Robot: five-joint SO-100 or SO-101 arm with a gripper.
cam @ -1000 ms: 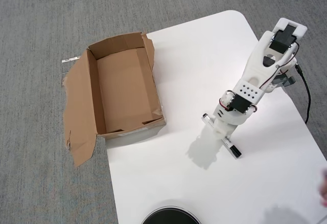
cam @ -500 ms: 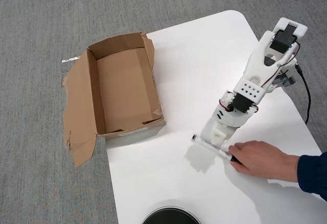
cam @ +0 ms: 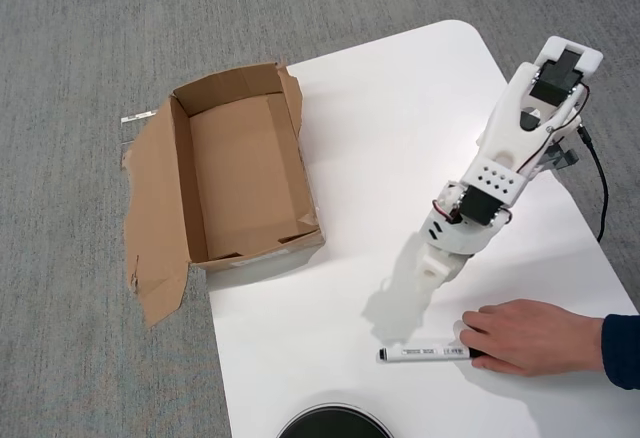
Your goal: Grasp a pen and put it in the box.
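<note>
The pen lies flat on the white table near its front edge, small dark end to the left. A person's hand touches its right end. My gripper hangs above the table just up and right of the pen, with nothing seen in it. Its white jaws blend into the white table, so their state is unclear. The box stands open at the table's left edge, with ragged flaps folded outward and nothing inside.
A black round object pokes in at the bottom edge. A black cable runs along the right side by the arm's base. Grey carpet surrounds the table.
The hand has dragged the pen out from under my gripper, down toward the table's front edge, and turned it level. My gripper has lifted slightly and shifted a little toward the front edge.
</note>
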